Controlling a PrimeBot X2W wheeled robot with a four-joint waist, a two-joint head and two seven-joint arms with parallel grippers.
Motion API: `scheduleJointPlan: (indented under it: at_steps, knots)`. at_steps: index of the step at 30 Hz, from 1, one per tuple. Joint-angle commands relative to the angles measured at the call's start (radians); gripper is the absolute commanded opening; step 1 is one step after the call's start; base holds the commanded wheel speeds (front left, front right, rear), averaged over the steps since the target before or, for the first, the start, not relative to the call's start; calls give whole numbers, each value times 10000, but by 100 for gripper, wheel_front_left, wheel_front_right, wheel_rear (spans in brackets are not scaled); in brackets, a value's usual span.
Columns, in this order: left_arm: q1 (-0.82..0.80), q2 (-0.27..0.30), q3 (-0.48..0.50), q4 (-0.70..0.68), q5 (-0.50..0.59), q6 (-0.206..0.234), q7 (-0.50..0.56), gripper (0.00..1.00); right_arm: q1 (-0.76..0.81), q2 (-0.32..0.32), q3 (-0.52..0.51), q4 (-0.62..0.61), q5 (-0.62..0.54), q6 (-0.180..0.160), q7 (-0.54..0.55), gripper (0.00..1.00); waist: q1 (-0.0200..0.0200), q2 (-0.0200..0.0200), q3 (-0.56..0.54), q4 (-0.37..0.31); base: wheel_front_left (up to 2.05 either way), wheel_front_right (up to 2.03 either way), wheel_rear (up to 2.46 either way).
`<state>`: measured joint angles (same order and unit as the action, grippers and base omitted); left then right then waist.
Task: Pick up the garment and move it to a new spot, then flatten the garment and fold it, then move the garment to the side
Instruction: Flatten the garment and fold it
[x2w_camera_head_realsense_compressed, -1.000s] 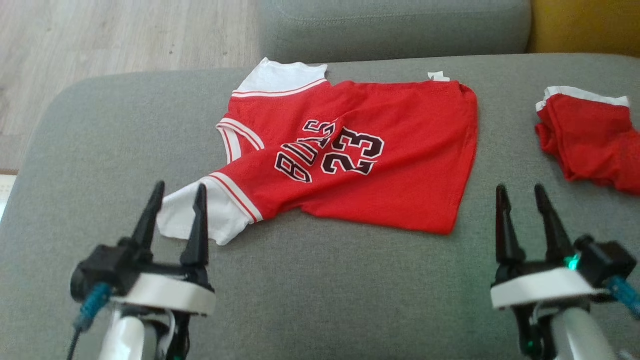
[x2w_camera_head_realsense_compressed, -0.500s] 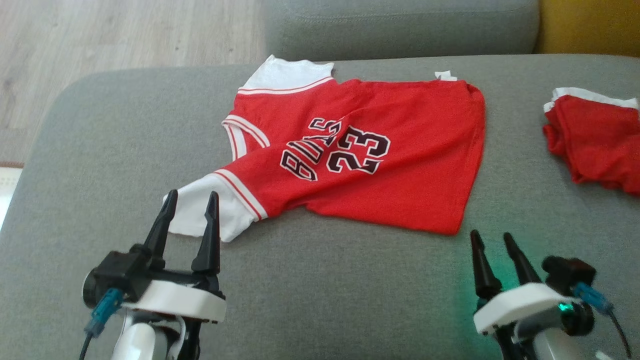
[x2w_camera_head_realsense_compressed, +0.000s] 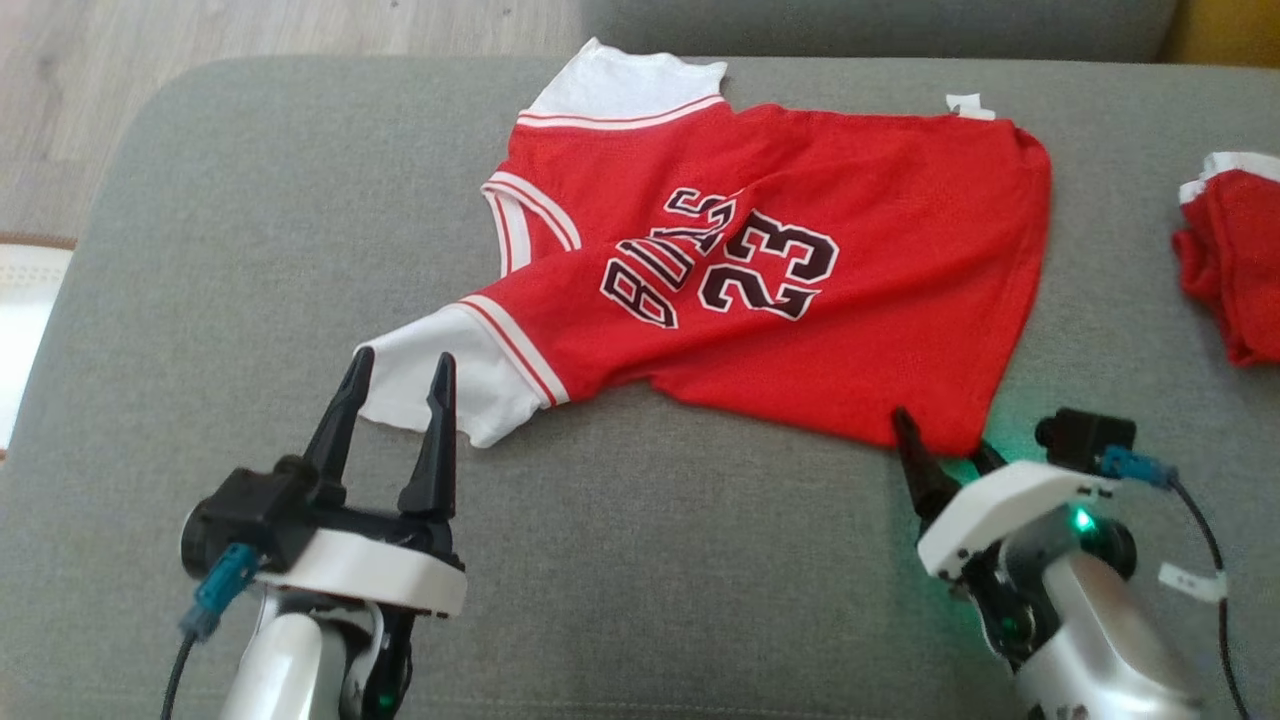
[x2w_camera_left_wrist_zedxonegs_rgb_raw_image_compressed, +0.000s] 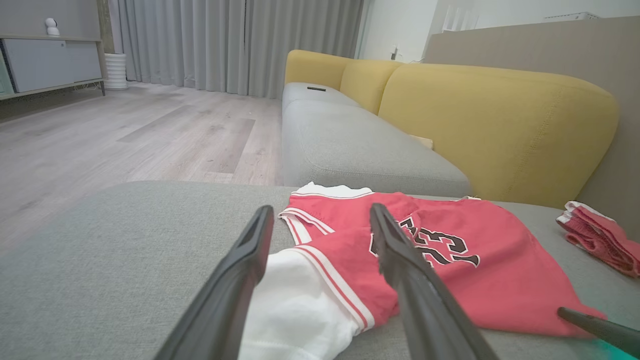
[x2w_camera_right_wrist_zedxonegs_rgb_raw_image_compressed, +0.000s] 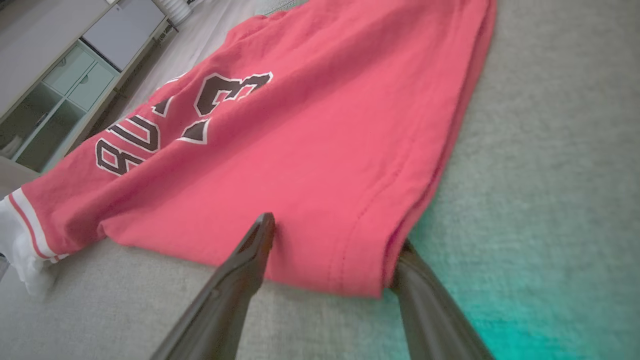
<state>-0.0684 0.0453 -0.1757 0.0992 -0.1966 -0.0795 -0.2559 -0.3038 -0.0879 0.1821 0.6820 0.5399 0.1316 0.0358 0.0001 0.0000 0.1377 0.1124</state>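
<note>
The garment (x2w_camera_head_realsense_compressed: 850, 350) is a red jersey with white sleeves and black lettering, lying rumpled on a grey cushion (x2w_camera_head_realsense_compressed: 650, 580). My left gripper (x2w_camera_head_realsense_compressed: 400, 356) is open, its fingertips over the near white sleeve (x2w_camera_head_realsense_compressed: 440, 370). In the left wrist view the sleeve (x2w_camera_left_wrist_zedxonegs_rgb_raw_image_compressed: 295, 305) lies low between the fingers of that gripper (x2w_camera_left_wrist_zedxonegs_rgb_raw_image_compressed: 321, 210). My right gripper (x2w_camera_head_realsense_compressed: 945, 435) is open and tilted at the garment's near right hem corner. In the right wrist view that corner (x2w_camera_right_wrist_zedxonegs_rgb_raw_image_compressed: 340, 260) sits between the gripper's (x2w_camera_right_wrist_zedxonegs_rgb_raw_image_compressed: 335, 235) two fingers, the left one over the cloth, the right one beside its edge.
A second red and white cloth (x2w_camera_head_realsense_compressed: 1230, 260) is bunched at the cushion's right edge. Beyond the cushion stand a grey sofa seat (x2w_camera_left_wrist_zedxonegs_rgb_raw_image_compressed: 350, 145) and a yellow backrest (x2w_camera_left_wrist_zedxonegs_rgb_raw_image_compressed: 500, 125). Wood floor (x2w_camera_head_realsense_compressed: 250, 30) lies to the far left.
The head camera has tipped, shifting the whole picture. My right gripper has moved forward and tilted onto the garment's hem corner. My left gripper has stayed in place at the white sleeve.
</note>
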Motion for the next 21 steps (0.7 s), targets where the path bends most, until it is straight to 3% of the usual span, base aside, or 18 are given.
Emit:
scheduleJointPlan:
  at_steps: [1,11,16,18,19,21]
  knots:
    - [-432,49,327,-287,-28,-22,-59,100,-340,-46,442,-136,148,-9,25,100,-1,0,43,37,0,0,0]
    - [-564,49,334,-236,-62,21,-59,100,-570,-717,2108,-903,1413,-9,-530,100,-1,0,23,-103,0,0,0]
    - [-528,49,371,-268,-186,44,-59,100,-730,-998,2391,-934,1706,-9,-1019,100,-1,0,-29,-231,0,0,0]
    - [-532,49,385,-269,-190,43,-59,100,-835,-1048,2417,-780,1729,-9,-1186,18,-1,0,-29,-264,0,0,0]
    - [-539,49,387,-269,-188,40,-59,100,-881,-1052,2428,-695,1722,-9,-1282,0,-1,0,-31,-276,0,0,0]
    - [-562,49,388,-266,-183,36,-59,100,-953,-1044,2427,-549,1753,-9,-1457,0,-1,0,-33,-287,0,0,0]
